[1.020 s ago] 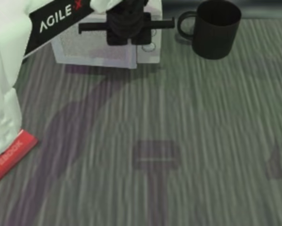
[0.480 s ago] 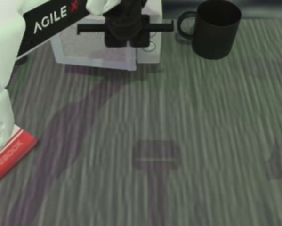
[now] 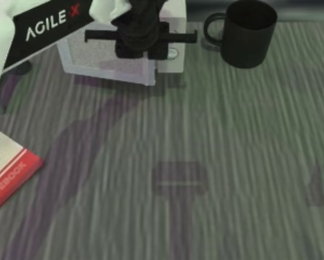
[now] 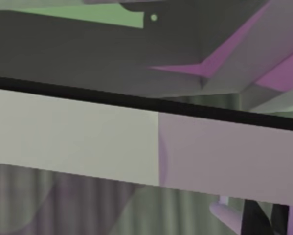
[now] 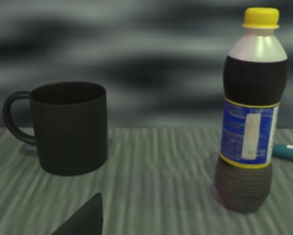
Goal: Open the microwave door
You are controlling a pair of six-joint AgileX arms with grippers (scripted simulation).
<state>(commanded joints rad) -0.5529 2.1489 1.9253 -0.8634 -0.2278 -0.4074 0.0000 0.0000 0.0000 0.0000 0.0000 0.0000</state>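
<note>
The white microwave [image 3: 175,13] stands at the table's back, left of centre, with a round silver knob [image 3: 172,53] on its front panel. The microwave door [image 3: 105,64], white with a grey speckled window, is swung slightly outward at its edge next to the knob panel. My left gripper [image 3: 143,46] hangs over that edge and is shut on it. In the left wrist view the door [image 4: 87,132] fills the middle as a pale band, with one dark fingertip [image 4: 256,220] below it. My right gripper [image 5: 87,220] is parked off the top view.
A black mug [image 3: 248,32] stands right of the microwave and also shows in the right wrist view as the mug [image 5: 70,127]. A cola bottle [image 5: 249,112] with a yellow cap stands farther right. A red notebook [image 3: 10,179] lies at the left edge.
My left arm has shifted left and slightly forward. The door's edge by the knob panel has swung outward with it, so the door now sits at a small angle.
</note>
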